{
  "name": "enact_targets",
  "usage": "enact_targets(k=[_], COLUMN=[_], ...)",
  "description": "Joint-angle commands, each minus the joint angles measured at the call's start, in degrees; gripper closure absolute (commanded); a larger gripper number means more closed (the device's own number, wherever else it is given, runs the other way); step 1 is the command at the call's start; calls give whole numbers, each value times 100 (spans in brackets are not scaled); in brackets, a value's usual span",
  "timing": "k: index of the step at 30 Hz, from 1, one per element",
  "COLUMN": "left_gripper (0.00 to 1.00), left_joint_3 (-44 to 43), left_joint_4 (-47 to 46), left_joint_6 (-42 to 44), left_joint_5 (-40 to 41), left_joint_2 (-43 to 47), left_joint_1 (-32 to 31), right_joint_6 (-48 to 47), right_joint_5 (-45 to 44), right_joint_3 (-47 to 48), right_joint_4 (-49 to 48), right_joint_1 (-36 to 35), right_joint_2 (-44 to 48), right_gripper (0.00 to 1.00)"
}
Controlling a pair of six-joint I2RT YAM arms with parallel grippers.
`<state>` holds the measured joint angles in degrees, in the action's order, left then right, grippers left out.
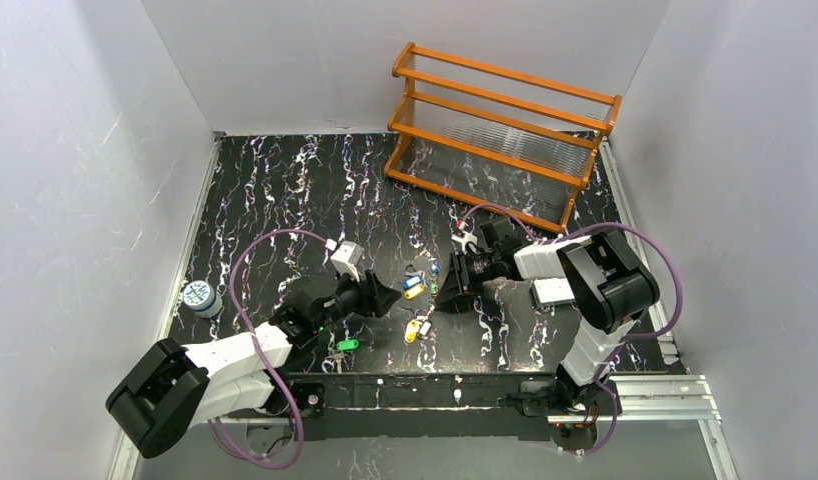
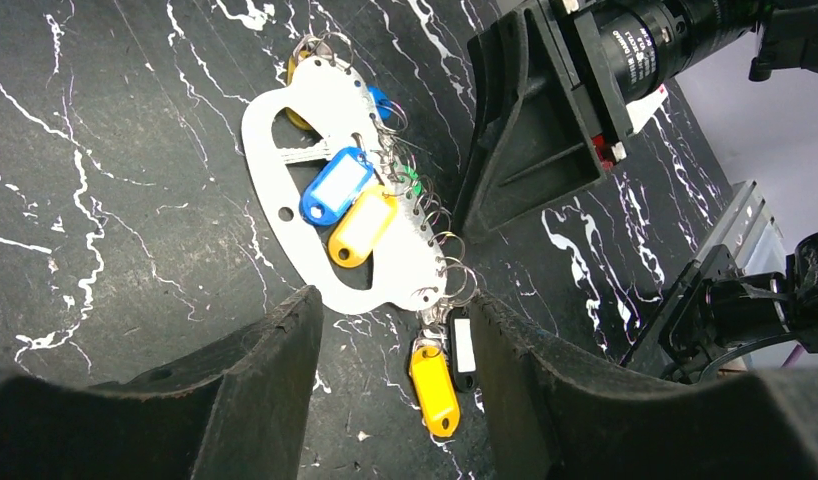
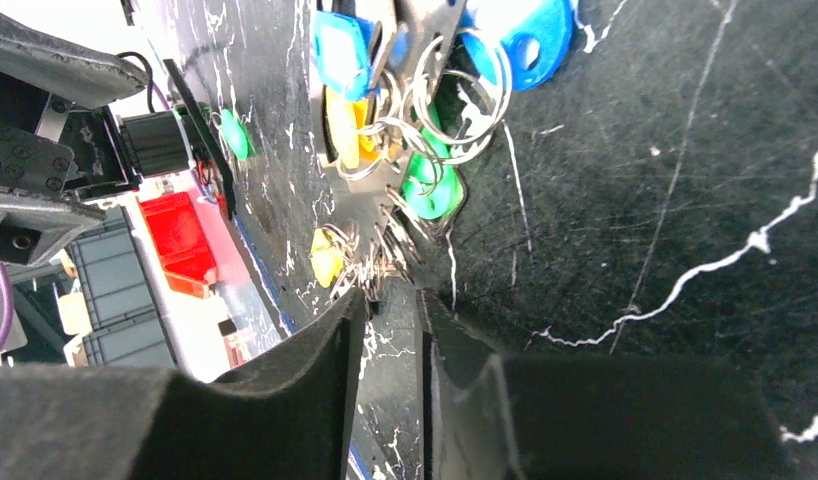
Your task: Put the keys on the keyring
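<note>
The keyring (image 2: 265, 170) lies flat on the table (image 1: 285, 200) between my two grippers. Its long axis seems to run near to far, though the top view is poor. Blue and yellow keys (image 2: 337, 187) rest on it. My left gripper (image 2: 395, 310) stands well open to the left of the plate, gripping nothing. My right gripper (image 3: 390, 300) shows only a narrow slit at the split rings (image 3: 380, 265); whether it pinches one, I cannot tell.

Orange rack (image 1: 505, 130) far R; blue-white can (image 1: 199, 297) L edge; blk marbled table (image 1: 285, 190).
</note>
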<state>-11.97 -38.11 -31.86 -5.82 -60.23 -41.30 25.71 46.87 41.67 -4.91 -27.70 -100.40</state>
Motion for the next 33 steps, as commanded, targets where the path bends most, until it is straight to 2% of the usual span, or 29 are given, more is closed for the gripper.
enact_targets(k=[1, 6, 11, 15, 26, 33], left_gripper=[46, 46, 46, 46, 46, 45], left_joint_3=[54, 54, 54, 54, 97, 107], left_joint_4=[-100, -100, -109, -126, -136, -146], left_joint_6=[-40, -31, -21, -25, -49, -74], left_joint_5=[11, -10, -13, -22, -50, -41], left_joint_2=[6, -39, -91, -142, -146, -157], left_joint_1=[27, 27, 29, 28, 25, 30], right_joint_6=[236, 358, 395, 335, 92, 131], right_joint_5=[90, 103, 57, -181, -966, -1166], right_joint_3=[227, 265, 254, 240, 445, 544], right_joint_4=[-242, -322, -290, -111, 479, 638], right_joint_1=[-62, -165, -207, -215, -525, -641], right_joint_2=[-172, -260, -134, 116, 500, 385], right_gripper=[70, 74, 72, 69, 76, 75])
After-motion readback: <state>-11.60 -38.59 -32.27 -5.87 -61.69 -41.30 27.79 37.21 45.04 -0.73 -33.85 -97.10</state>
